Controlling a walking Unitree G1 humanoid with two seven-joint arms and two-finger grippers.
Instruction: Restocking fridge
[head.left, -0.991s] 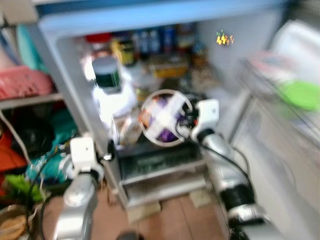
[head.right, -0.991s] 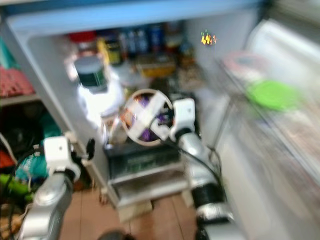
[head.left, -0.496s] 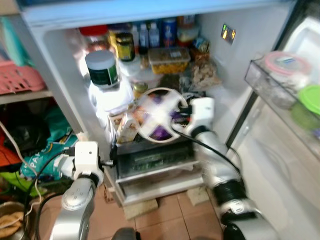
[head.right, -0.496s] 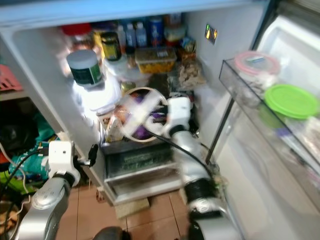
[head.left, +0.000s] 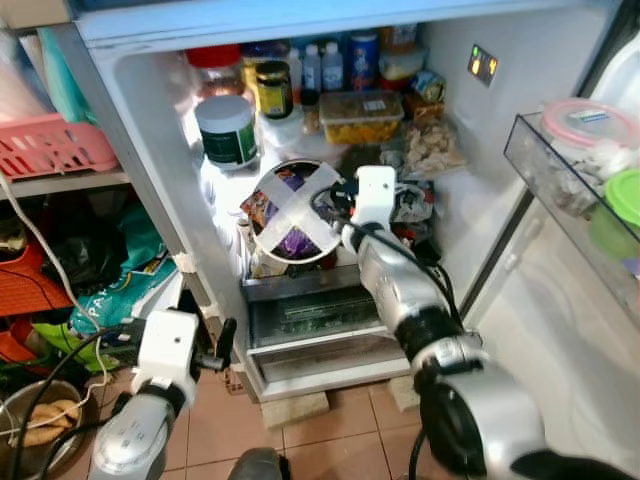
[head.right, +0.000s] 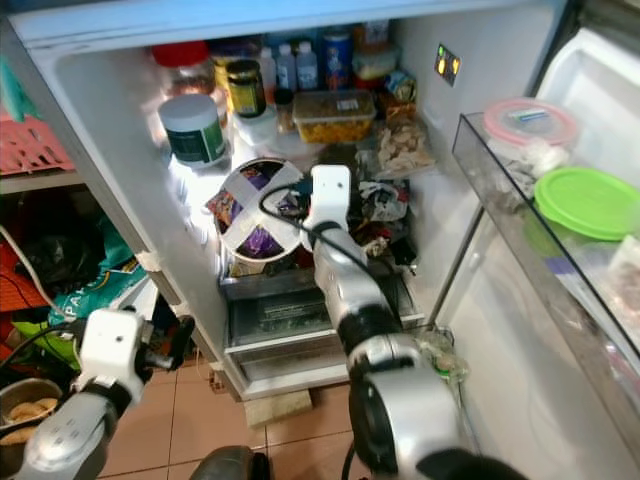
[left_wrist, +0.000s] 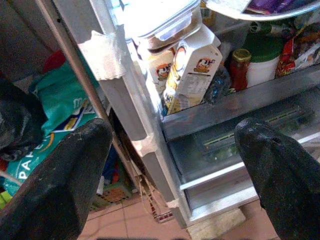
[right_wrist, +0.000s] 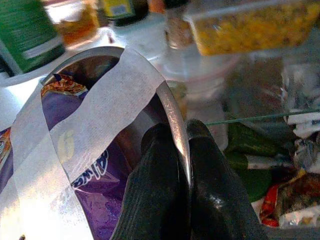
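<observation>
The right gripper (right_wrist: 182, 165) pinches the metal rim of the bowl (head.left: 292, 212), one finger (right_wrist: 152, 200) inside and one outside. The right wrist view shows this grip close up, plus purple packets (right_wrist: 85, 165) under two strips of white tape (right_wrist: 95, 115) crossed over the bowl's mouth. From the head views the fingers are hidden behind the wrist; there the bowl is seen held tilted, mouth toward the camera, in front of the fridge's (head.left: 150, 170) middle shelf, to the left of the gripper.

The left gripper (left_wrist: 170, 165) hangs low beside the fridge's left edge, fingers (left_wrist: 65, 175) spread wide with nothing between them. Its wrist view shows what the bowl hides from the head: a milk carton (left_wrist: 192, 70), a gold-capped jar (left_wrist: 240, 62) and a clear lidded box (left_wrist: 160, 20), above the drawer (head.left: 315, 315).

On the top shelf stand a green-labelled tub (head.left: 228, 130), a dark jar (head.left: 274, 90), and a yellow food box (head.left: 358, 115). The door (head.right: 560, 300) shelf holds two lidded containers, one pink-rimmed (head.right: 530, 122) and one green (head.right: 588, 203).
</observation>
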